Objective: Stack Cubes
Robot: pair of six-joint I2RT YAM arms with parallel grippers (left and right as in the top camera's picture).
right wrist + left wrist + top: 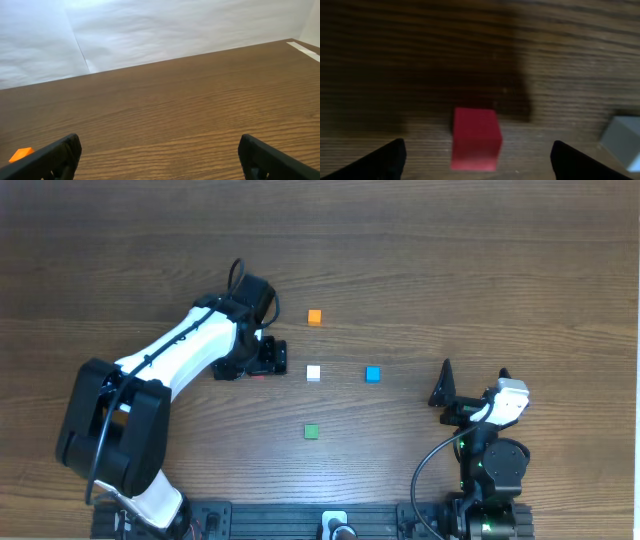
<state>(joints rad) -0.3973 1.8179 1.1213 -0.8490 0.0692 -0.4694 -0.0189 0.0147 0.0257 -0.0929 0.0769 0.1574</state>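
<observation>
The left gripper sits low over the wooden table, its fingers spread wide and grasping nothing. In the left wrist view a red cube rests on the wood between the two dark fingertips, clear of both. A white cube lies just beside this gripper, towards the middle of the table. A blue cube sits further to the right, level with the white one. An orange cube lies farther from the arm bases than the white cube, and a green cube lies nearer to them. All four are apart from each other and none is stacked. The right gripper is back near its own base, well apart from the cubes, fingers released and empty.
</observation>
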